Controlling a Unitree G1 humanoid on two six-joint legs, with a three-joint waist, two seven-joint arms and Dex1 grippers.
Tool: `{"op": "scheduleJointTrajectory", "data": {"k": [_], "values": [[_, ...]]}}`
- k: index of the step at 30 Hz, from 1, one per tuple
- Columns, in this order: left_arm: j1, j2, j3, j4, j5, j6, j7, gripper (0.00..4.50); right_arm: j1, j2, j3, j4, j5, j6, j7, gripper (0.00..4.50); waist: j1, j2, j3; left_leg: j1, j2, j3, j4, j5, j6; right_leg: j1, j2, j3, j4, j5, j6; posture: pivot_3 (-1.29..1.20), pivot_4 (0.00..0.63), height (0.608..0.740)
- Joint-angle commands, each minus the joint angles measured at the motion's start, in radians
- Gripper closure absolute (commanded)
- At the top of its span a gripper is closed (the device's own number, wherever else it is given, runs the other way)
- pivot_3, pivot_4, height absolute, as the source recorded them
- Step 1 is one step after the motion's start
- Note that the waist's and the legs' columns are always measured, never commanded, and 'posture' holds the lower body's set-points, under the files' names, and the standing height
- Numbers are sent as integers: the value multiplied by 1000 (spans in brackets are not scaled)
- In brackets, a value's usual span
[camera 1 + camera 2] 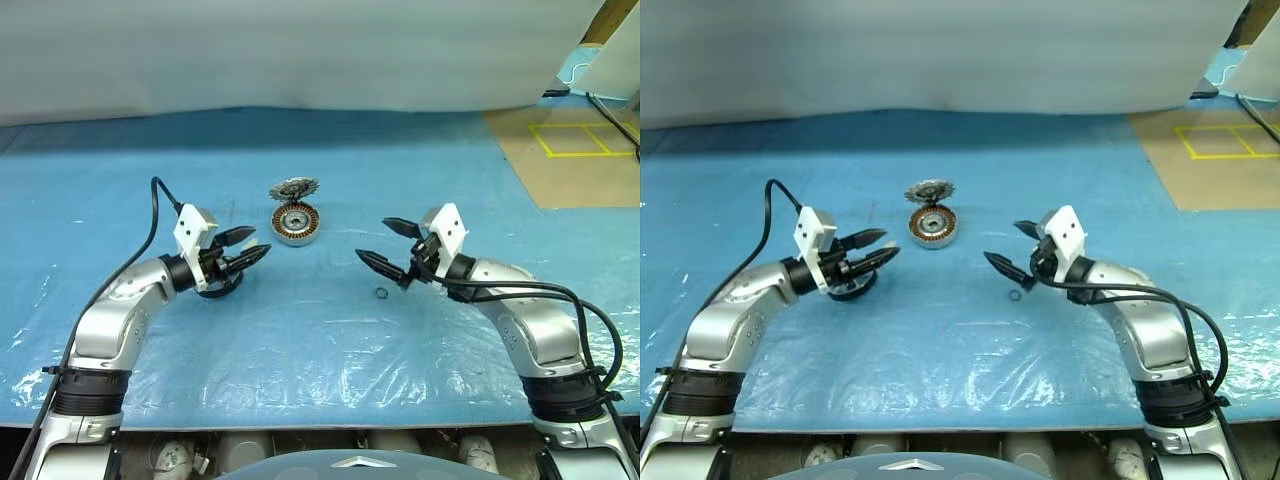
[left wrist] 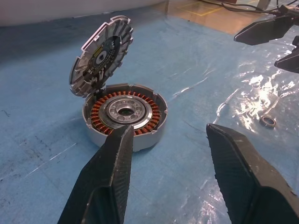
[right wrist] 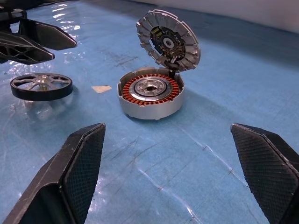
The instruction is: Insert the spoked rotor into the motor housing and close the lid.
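The motor housing [image 1: 296, 223] sits open on the blue table with its copper windings showing. The lid [image 1: 293, 187] stands tilted up at the housing's far rim, toothed face toward me. The spoked rotor [image 3: 41, 87] lies flat on the table to the housing's left, just under my left gripper [image 1: 260, 241]. That gripper is open, holds nothing and points at the housing [image 2: 126, 114]. My right gripper [image 1: 372, 241] is wide open and empty on the housing's right, pointing in toward it [image 3: 149, 93].
A tiny black ring [image 1: 381, 293] lies on the table below the right gripper's fingertips. A scrap of tape [image 3: 101, 88] lies between rotor and housing. At the back right is a brown surface with yellow tape lines [image 1: 585, 140]. A white sheet runs along the back.
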Motion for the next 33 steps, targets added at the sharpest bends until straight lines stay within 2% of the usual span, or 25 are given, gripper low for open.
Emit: {"op": "scheduleJointTrajectory", "data": {"k": [1, 33], "values": [[-7, 9, -1, -40, -7, -3, -3, 1919, -12, 1, 2, -16, 1, -22, 5, 0, 0, 0, 0, 0, 0, 0, 0, 0, 0, 0, 0, 0, 0, 0, 0, 0, 150, 740], [-7, 7, -9, -37, -7, -3, -8, 1919, -8, -1, 3, -34, 3, -14, 0, 0, 0, 0, 0, 0, 0, 0, 0, 0, 0, 0, 0, 0, 0, 0, 0, 0, 150, 740]]}}
